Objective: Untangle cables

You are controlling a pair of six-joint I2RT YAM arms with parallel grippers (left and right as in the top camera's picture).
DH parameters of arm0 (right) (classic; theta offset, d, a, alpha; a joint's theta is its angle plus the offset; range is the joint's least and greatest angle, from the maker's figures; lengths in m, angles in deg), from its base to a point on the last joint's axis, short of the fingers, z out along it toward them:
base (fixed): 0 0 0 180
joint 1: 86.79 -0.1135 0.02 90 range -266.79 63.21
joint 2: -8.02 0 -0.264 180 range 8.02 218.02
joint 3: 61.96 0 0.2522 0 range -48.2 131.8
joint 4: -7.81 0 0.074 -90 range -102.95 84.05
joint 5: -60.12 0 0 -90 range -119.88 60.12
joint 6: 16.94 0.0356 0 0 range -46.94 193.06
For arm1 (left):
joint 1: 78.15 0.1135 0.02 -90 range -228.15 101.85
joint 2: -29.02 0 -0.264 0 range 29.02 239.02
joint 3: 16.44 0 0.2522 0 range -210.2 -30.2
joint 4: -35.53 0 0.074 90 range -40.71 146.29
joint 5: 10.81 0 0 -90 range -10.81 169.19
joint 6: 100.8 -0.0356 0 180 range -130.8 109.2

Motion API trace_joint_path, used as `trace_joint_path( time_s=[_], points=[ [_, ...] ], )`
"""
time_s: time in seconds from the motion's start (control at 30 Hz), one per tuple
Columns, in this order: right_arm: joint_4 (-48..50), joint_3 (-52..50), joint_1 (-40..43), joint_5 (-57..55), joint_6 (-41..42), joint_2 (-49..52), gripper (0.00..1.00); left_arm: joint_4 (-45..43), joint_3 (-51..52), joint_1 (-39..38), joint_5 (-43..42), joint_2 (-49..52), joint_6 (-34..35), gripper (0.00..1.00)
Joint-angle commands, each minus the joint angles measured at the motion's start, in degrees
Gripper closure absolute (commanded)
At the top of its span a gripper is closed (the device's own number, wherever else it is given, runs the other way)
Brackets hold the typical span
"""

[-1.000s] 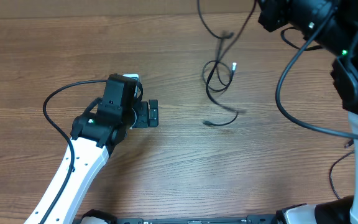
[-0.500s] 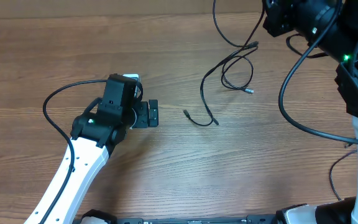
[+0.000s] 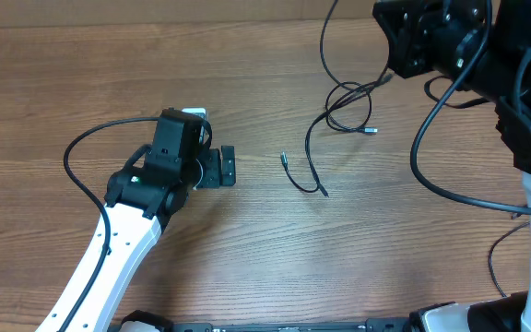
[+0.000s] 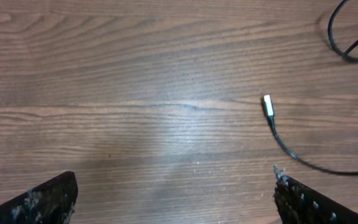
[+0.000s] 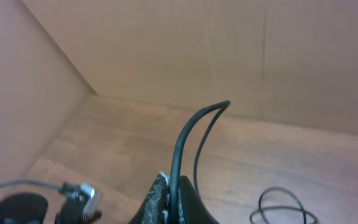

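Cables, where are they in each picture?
Overhead: cables right of centre, running up to the top edge.
Left wrist: right side, silver plug nearest the middle.
Right wrist: rising from the shut right gripper, bottom centre.
Shared landmark: the wooden table.

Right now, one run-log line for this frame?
left gripper: open, empty, over table | right gripper: shut on cables, raised | cables: looped strands hanging above table | plug tip: hanging ahead of left gripper

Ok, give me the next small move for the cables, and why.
Probably reach the open left gripper to the free plug tip hanging ahead of it: the right gripper is shut on the cables, with a loop between them.
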Motion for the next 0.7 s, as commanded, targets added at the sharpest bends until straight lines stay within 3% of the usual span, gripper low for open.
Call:
trace_joint_path(
  time_s=[0.0,0.53,0.67],
  points=[
    [-1.5,1.2,-0.3,2.3,-0.5,-0.6,0.96,0.0,-1.0,0.2,-4.2,0.0,1.9,0.0],
    [-3.5,1.2,-0.3,38.3,-11.9,-0.6,0.96,-8.6,-1.0,0.3,-23.9,10.3,-1.6,0.01],
    [-3.7,1.2,-0.3,39.0,-12.5,-0.6,0.96,-8.8,-1.0,0.3,-26.9,12.5,-1.7,0.0]
  ],
)
